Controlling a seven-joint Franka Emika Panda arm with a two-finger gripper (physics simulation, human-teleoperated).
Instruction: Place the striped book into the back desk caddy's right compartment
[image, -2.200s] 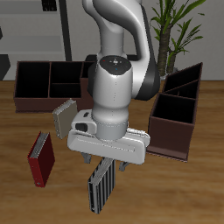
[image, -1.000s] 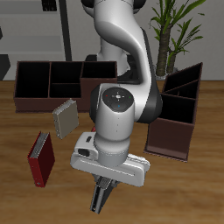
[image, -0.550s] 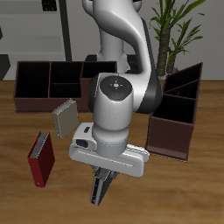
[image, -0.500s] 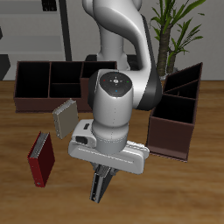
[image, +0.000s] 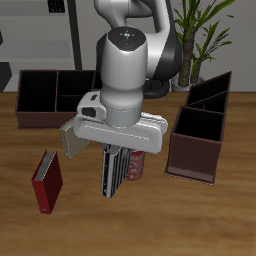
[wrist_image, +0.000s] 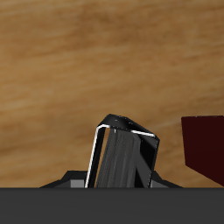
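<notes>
Fingers (image: 120, 158) are clamped on the striped book (image: 113, 175), hanging upright above the desk (image: 200, 220), clear of the red book (image: 46, 181). Carry it high to the back caddy (image: 60, 95), then line it up over the square end section (image: 38, 92) before lowering.

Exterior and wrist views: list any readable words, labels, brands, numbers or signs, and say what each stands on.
None: no readable text in either view.
The striped book, held in the gripper: black and pale grey stripes only, no title.
The red book: plain cover, no lettering visible.
The plain grey book: mostly hidden by the arm; no marks on the part that shows.
The back desk caddy and the narrower caddy: no labels.
</notes>
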